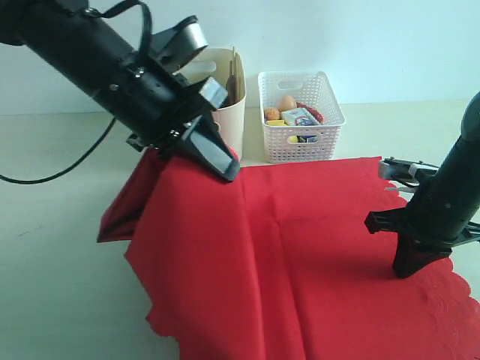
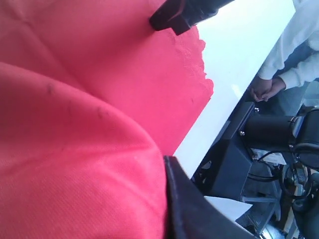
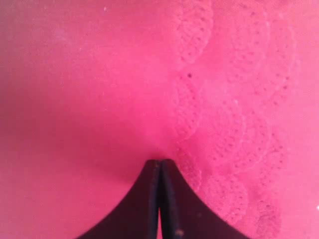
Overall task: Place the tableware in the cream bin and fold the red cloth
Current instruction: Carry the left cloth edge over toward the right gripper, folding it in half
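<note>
Exterior view: the fold looks to be the step in hand. No tableware lies loose on the counter (image 1: 45, 247), and chopsticks (image 1: 234, 67) stick up out of the cream bin (image 1: 229, 112) at upper centre, beside the white lattice basket (image 1: 300, 142) of food. The red cloth (image 1: 285, 255) covers the lower centre and right of the frame. The left arm slants down from the upper left, and the left fingers (image 1: 217, 157) are closed on the cloth's far left corner, holding it up off the counter so the fabric drapes below them. At right, the right arm points straight down, with the right fingers (image 1: 411, 264) planted on the cloth near its right edge.

Left wrist view: the red cloth (image 2: 75, 164) bulges across the left of the frame against the dark left fingers (image 2: 189, 214) at the bottom. The right fingers (image 2: 174, 15) show at top centre, with bare counter (image 2: 239, 50) beyond the cloth's edge.

Right wrist view: the right fingers (image 3: 159, 199) are shut tight at bottom centre, tips on the red cloth (image 3: 75, 74) just beside the scalloped edge (image 3: 224, 124). Whether they nip any fabric or only press it down, I cannot tell.

The next move, as I judge it, calls for carrying the raised corner across toward the lower right while the right arm anchors the cloth, keeping the grip so the fabric lays over flat, not bunched.
</note>
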Controlling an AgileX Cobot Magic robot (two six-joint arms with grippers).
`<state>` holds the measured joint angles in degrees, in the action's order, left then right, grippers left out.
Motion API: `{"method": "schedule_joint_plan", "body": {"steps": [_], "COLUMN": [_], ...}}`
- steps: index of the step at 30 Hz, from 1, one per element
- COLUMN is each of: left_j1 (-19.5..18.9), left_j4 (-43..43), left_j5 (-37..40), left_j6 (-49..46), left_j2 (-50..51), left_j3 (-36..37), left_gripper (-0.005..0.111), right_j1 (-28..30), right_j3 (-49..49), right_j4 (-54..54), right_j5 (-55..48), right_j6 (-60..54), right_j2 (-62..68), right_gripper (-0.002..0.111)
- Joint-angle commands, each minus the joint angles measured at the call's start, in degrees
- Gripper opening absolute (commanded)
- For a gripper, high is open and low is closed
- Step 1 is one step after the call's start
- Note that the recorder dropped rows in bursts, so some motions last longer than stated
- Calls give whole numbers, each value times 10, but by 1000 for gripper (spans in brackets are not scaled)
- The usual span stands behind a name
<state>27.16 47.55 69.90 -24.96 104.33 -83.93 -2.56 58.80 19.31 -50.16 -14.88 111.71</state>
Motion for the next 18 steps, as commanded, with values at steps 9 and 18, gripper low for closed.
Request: {"method": "schedule_joint_plan", "body": {"steps": [9,18], "left_j1": [89,106], "left_j4": [71,130], "left_j5": [1,-15], "left_j6": [31,32], "left_j2": [154,251], "left_j3": [-149,-223], "left_gripper": [0,0], "right_j1": [-1,-1], "right_j3": [4,4], "right_j4": [-9,-9], "right_j5": [4,2], "right_j6": [2,6], "right_j2": [1,1], "right_gripper": [0,0]}}
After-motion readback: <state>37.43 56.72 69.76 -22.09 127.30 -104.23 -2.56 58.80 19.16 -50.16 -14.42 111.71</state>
